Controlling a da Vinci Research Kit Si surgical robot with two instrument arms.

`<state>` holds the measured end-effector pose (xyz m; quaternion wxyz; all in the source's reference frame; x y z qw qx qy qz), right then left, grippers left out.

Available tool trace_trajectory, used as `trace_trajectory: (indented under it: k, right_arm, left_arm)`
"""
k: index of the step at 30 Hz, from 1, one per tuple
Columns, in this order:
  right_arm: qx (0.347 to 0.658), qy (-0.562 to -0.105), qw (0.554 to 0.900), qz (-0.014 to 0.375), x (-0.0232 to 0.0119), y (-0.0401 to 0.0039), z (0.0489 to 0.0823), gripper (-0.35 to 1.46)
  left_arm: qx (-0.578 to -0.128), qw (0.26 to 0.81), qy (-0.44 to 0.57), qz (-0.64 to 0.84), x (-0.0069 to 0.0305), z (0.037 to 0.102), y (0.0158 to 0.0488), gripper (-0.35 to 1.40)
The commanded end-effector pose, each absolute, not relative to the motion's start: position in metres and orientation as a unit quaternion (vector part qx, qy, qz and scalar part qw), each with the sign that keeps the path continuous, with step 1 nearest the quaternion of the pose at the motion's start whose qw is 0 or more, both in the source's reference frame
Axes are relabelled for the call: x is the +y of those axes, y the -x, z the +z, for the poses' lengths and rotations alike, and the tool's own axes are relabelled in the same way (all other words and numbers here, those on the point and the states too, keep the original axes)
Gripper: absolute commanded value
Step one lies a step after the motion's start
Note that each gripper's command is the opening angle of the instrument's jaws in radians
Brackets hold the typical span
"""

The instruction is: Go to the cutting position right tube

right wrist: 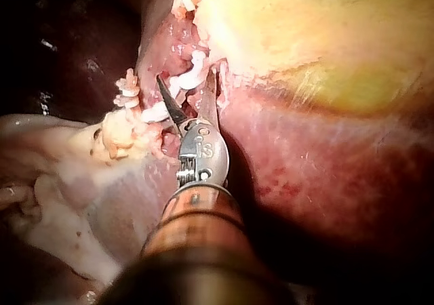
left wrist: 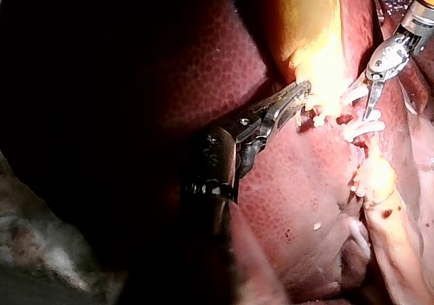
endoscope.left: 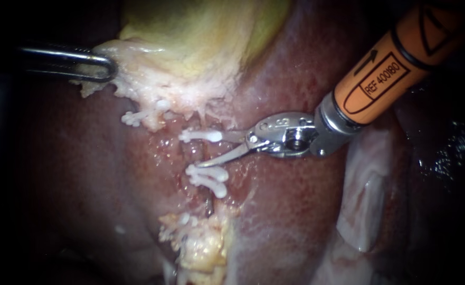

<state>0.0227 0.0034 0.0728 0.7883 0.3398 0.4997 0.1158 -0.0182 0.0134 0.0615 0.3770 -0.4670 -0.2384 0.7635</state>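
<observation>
My right instrument (endoscope.left: 211,151) comes in from the upper right on an orange shaft, and its two curved blades stand open. They straddle the reddish tube (endoscope.left: 192,153) between one white clip (endoscope.left: 200,135) above and two white clips (endoscope.left: 209,178) below. In the right wrist view the open blades (right wrist: 185,76) sit on either side of a clip (right wrist: 192,74). My left instrument (endoscope.left: 105,67) is shut on the pale edge of the gallbladder (endoscope.left: 190,42) at the upper left, as the left wrist view also shows (left wrist: 302,91).
Another white clip (endoscope.left: 140,116) sits on a stump left of the tube. Dark red liver (endoscope.left: 285,211) surrounds the dissected bed. Yellowish fatty tissue (endoscope.left: 200,245) lies below the clips, and pale membrane (endoscope.left: 364,206) lies at the right.
</observation>
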Motion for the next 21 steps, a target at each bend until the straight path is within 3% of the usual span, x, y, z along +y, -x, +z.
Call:
trace_trajectory:
  k: [1, 12, 21]
  right_arm:
    - [0.500, -0.347, 0.786, 0.112, 0.0031, -0.0226, 0.0728, 1.28]
    - [0.507, -0.372, 0.774, 0.069, 0.0018, -0.0228, 0.0734, 1.28]
    - [0.549, -0.382, 0.739, 0.077, 0.0018, -0.0242, 0.0733, 1.28]
  left_arm:
    - [-0.238, 0.377, 0.467, 0.764, 0.0134, 0.0615, 0.0182, -0.35]
    - [-0.238, 0.377, 0.467, 0.764, 0.0133, 0.0615, 0.0183, -0.35]
    - [-0.238, 0.377, 0.467, 0.764, 0.0133, 0.0615, 0.0183, -0.35]
